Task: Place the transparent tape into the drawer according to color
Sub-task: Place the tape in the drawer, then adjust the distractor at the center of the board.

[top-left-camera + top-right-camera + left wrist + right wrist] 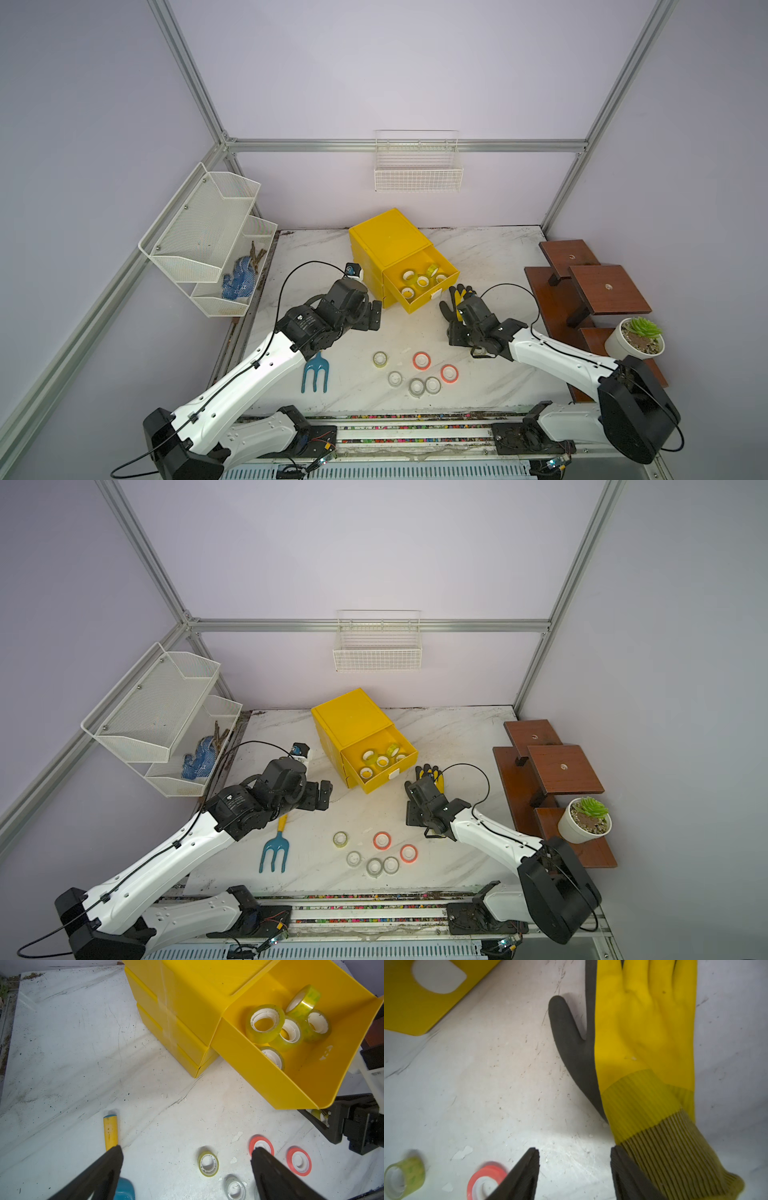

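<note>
In both top views, stretches left arm (249, 374) and right arm (557, 357) low over table (478, 257), flanking pulled-out top drawer (419, 305): 5 transparent tape rolls (422, 281) inside, 6 loose nearby; from left wrist, shows left gripper (187, 1150) spread wide, empty; from right wrist, shows right gripper (575, 1149) half-spread, empty, beside glove (643, 1032)

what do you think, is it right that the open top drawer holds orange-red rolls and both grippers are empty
Wrong on colour: the rolls in the open top drawer are yellow-green, not orange-red, as the left wrist view shows. The left gripper and right gripper are both empty, as you said.
</note>
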